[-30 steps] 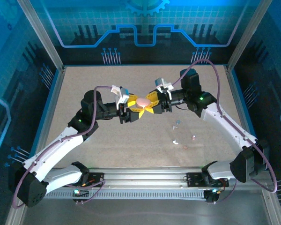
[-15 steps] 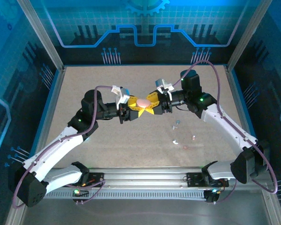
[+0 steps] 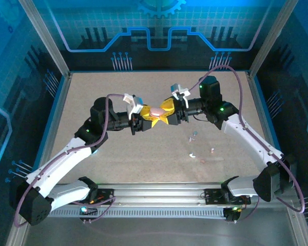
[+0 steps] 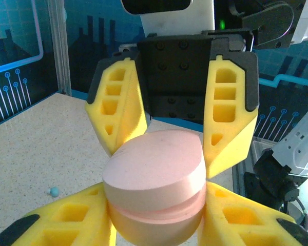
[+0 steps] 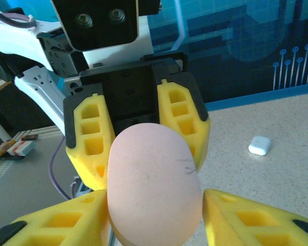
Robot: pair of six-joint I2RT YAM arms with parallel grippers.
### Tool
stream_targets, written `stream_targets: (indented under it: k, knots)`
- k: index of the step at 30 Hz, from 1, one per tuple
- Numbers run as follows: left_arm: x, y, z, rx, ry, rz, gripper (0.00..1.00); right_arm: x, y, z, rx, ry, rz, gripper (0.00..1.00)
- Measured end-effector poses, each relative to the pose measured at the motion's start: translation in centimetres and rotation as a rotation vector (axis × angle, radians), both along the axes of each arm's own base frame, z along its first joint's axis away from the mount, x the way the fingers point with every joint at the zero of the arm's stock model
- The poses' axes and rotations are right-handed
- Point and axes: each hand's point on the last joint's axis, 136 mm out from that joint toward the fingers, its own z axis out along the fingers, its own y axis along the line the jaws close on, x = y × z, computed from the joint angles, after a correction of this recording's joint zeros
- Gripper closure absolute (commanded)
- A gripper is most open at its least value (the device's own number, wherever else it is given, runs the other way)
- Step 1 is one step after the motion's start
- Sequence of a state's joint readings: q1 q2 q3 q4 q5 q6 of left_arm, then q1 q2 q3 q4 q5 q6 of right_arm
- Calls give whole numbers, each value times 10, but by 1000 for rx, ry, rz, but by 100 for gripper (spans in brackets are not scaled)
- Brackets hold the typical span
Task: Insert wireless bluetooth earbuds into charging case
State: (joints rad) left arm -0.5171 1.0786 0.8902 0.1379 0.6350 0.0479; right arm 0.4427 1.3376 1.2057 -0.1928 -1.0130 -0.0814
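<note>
**Handover at mid-table:** Above the speckled beige tabletop [image 3: 92,92], the left gripper [image 3: 148,122] and right gripper [image 3: 168,114] meet nose to nose around a rounded, slightly open pink plastic charging case [image 3: 157,110], which is held clear of the surface. The left gripper's yellow hollow-celled fingers [image 4: 66,218] press narrowly against the case's two flanks. The right gripper's matching fingers [image 5: 249,218] sit on either side of it, and whether they clamp it or merely bracket it cannot be told. The tiny whitish, pale blue and pinkish wireless earbuds [image 3: 193,154] lie scattered on the table to the right of the grippers, well apart from the case.
</note>
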Motion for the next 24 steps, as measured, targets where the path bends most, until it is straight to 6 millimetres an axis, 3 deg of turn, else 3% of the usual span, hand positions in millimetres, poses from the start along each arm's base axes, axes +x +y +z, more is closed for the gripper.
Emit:
stream_targets:
  k: [5,13,21,24]
  knots:
    - [2,1,-2,8,-1,12,62,6,-1,1,-10,-2,-43,47]
    - [-4,-4,-10,22,33,-30,62,25,-6,1,-34,-76,-158,55]
    - [-5,-4,-14,30,47,-37,60,19,-4,-6,-67,-121,-127,64]
    - [-5,-5,-15,31,48,-42,59,15,-1,-5,-76,-130,-105,74]
